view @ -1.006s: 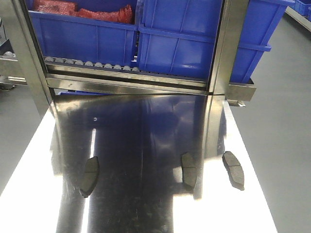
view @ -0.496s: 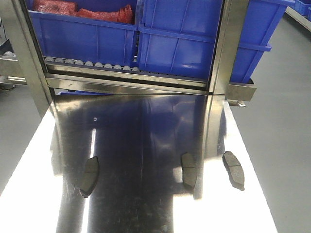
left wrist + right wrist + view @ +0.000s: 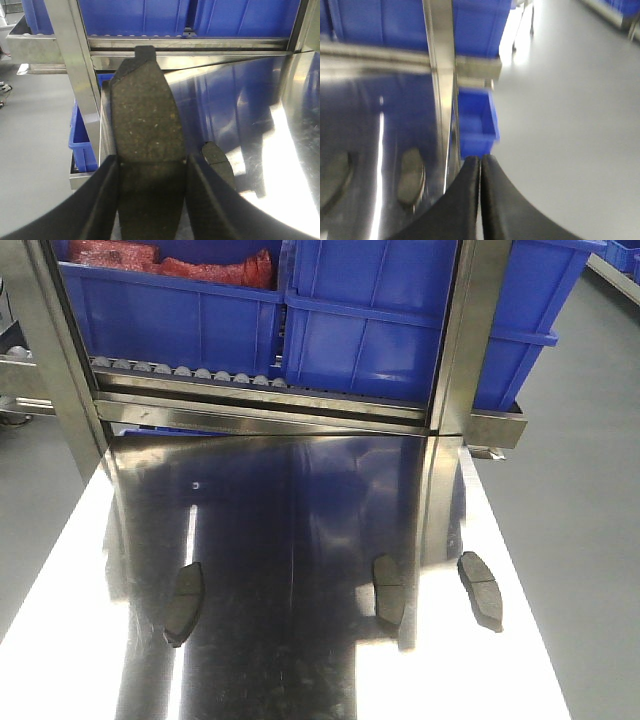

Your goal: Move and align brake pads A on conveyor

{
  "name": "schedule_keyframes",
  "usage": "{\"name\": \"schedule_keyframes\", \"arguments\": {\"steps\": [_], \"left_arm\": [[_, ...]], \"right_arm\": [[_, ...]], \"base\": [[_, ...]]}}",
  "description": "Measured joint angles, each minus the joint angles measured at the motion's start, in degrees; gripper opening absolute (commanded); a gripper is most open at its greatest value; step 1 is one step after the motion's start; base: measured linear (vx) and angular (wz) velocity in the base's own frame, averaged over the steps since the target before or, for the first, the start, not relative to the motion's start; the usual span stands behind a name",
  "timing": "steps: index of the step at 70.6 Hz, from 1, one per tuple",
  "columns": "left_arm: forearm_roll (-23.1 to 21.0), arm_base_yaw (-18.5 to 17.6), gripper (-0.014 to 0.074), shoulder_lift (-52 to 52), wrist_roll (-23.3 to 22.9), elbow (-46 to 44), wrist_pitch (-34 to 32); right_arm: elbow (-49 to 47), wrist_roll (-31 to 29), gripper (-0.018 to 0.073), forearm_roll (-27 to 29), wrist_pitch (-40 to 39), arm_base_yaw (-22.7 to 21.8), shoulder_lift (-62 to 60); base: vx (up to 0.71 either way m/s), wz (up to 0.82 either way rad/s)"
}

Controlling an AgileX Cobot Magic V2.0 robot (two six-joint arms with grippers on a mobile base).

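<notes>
The front camera looked steeply down over the table (image 3: 300, 510) from its near end, facing the bins (image 3: 370, 330) beyond the far end. The left wrist camera sat close behind the left gripper (image 3: 152, 161), aimed along the table's left edge at those same bins. The blurred right wrist camera peered past the right gripper (image 3: 480, 161) over the right edge, with floor (image 3: 570, 125) filling half its frame.

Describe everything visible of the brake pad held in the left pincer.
The pad is a curved oblong with a dark grey-brown, speckled, gritty-looking face and a small dark tab at its far end. Its near part is clamped between the black fingers of the left pincer, and a thin line crosses it there. It is over the left edge of the steel table.
</notes>
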Motion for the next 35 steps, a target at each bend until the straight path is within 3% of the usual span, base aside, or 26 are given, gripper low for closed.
{"name": "schedule_keyframes", "arguments": {"steps": [11, 27, 35], "left_arm": [[0.0, 0.0, 0.0146, 0.0, 0.0, 0.0, 0.0], [0.0, 0.0, 0.0146, 0.0, 0.0, 0.0, 0.0], [0.0, 0.0, 0.0146, 0.0, 0.0, 0.0, 0.0]], "right_arm": [[-5.0, 0.0, 0.0116, 0.0, 3.6, 0.0, 9.7], [-5.2, 0.0, 0.0562, -0.4, 3.5, 0.0, 13.4], [-5.2, 0.0, 0.0694, -0.4, 2.5, 0.0, 13.7]], "base": [[0.00, 0.00], [0.00, 0.00], [0.00, 0.00]]}}
